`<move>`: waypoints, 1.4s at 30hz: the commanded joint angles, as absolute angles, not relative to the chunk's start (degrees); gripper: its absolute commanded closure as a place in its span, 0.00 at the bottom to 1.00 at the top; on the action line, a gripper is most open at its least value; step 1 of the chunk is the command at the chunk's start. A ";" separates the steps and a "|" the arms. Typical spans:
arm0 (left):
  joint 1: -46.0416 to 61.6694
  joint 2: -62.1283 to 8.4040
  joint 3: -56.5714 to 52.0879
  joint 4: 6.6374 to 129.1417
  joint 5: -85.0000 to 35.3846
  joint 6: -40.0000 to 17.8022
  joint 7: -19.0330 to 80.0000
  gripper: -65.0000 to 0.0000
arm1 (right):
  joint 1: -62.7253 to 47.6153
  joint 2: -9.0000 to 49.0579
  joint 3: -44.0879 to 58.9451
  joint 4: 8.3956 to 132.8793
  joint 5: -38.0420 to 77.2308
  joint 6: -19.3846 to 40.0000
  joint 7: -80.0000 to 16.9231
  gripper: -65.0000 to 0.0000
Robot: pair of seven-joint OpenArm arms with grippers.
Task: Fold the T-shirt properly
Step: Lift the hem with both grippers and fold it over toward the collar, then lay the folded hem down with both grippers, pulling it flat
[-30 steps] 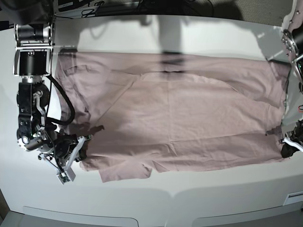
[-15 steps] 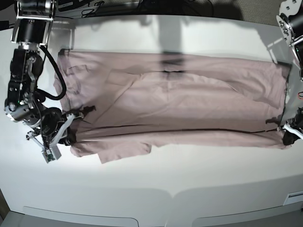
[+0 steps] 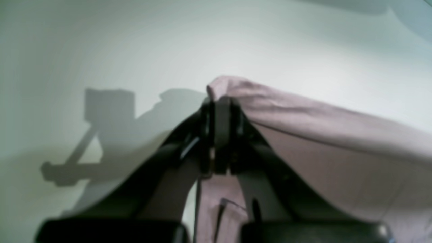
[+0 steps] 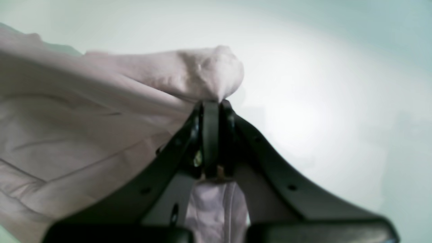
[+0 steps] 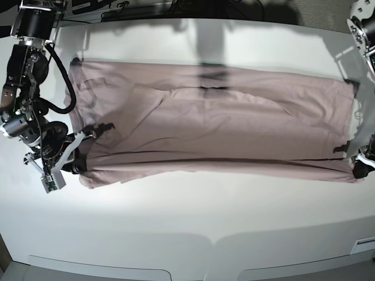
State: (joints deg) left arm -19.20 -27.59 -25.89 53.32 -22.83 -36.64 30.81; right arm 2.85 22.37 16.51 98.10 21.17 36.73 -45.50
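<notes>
the t-shirt lies stretched across the white table, reaching nearly from its left side to its right side, its near part doubled over so that a long straight fold runs along the near edge; the cloth is a plain dusty pink with soft creases and a curved seam across the middle; at the left end of that fold the right gripper has its fingers pressed together on a bunched corner of the cloth, and in the right wrist view the right gripper pinches a rounded lump of fabric well above the table; at the right end the left gripper sits at the table's right edge, and in the left wrist view the left gripper is closed on the folded edge of the shirt, which slopes away to the right; its shadow falls on the table to the left
</notes>
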 commanded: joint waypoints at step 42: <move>-0.51 -30.00 -26.20 80.55 -24.27 -28.01 35.46 1.00 | -10.52 19.53 26.61 109.16 24.75 38.02 -48.07 1.00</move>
